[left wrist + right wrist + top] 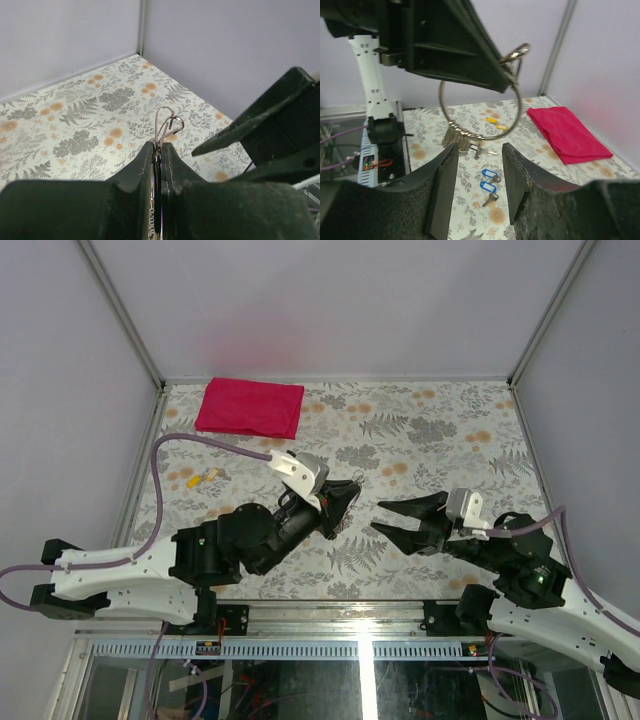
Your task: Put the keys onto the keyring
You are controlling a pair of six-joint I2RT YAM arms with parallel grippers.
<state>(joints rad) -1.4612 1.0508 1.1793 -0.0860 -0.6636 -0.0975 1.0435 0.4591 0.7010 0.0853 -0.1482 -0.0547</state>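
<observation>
Left of centre in the top view, the left gripper (343, 503) is clamped tight on the keyring (519, 100), whose big loop hangs free above the floral table (450, 430). Beneath the loop, at lower centre of the right wrist view, the keys (490, 175) lie flat and are not yet threaded. To the right, the right gripper (377, 516) stands wide, holding nothing. The risk is that its broad fingers knock the dangling loop while descending, or skid the tiny flat keys instead of lifting one.
</observation>
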